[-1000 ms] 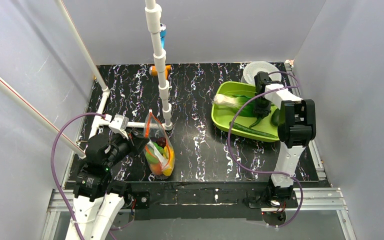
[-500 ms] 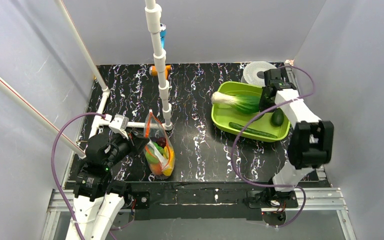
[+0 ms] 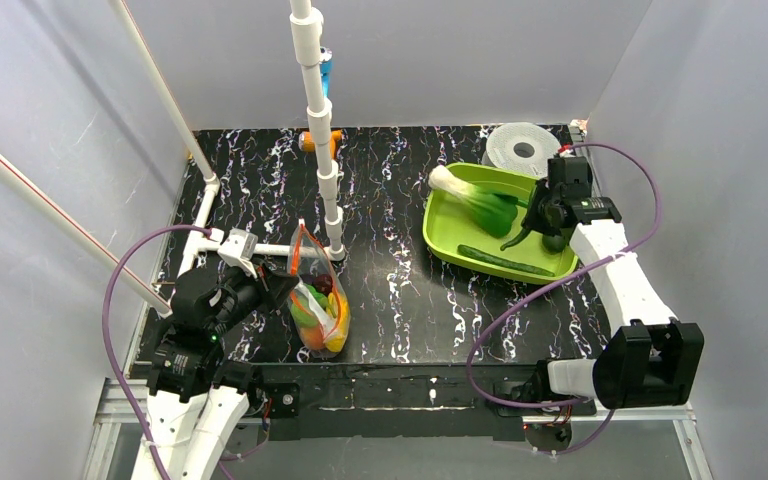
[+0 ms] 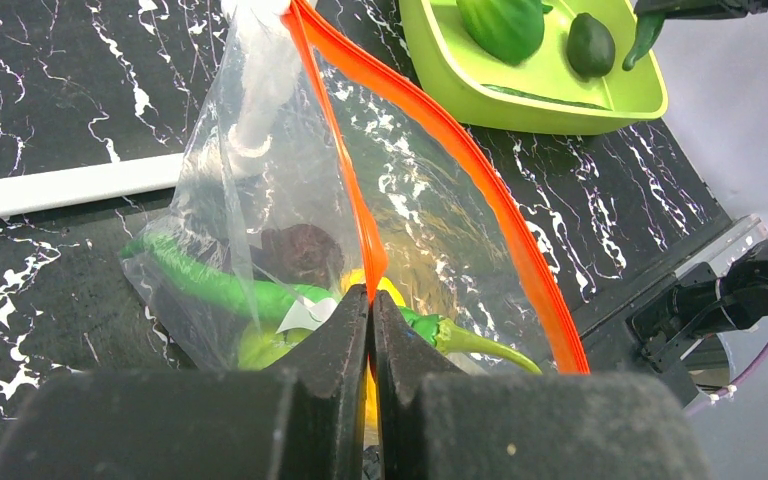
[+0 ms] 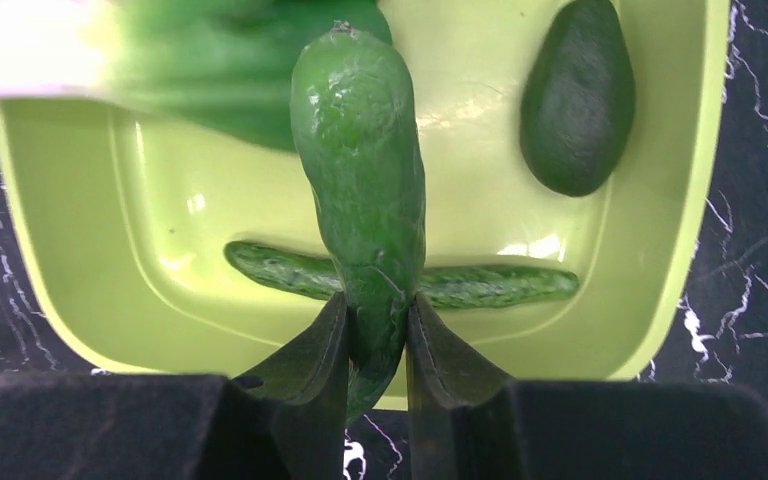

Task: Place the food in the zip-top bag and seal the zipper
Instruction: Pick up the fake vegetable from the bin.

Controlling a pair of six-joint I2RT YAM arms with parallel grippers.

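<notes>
Nearest, at the left of the surface (image 3: 400,200), the left end effector (image 4: 370,305) is clamped on the zipper (image 4: 440,140), holding the zip-top bag (image 3: 318,300) upright and open-mouthed, just as a second ago. Farther off, the change is at the right end effector (image 5: 375,320): it has pinched a fat green pod (image 5: 360,150) by its narrow end and raised it clear of the lime-green tray (image 5: 110,260), so one more piece looks ready to travel to the bag. Both wrist views prove that grip (overhead it is a dark sliver), with the avocado (image 5: 578,100) and a slim pod (image 5: 500,285) left below.
</notes>
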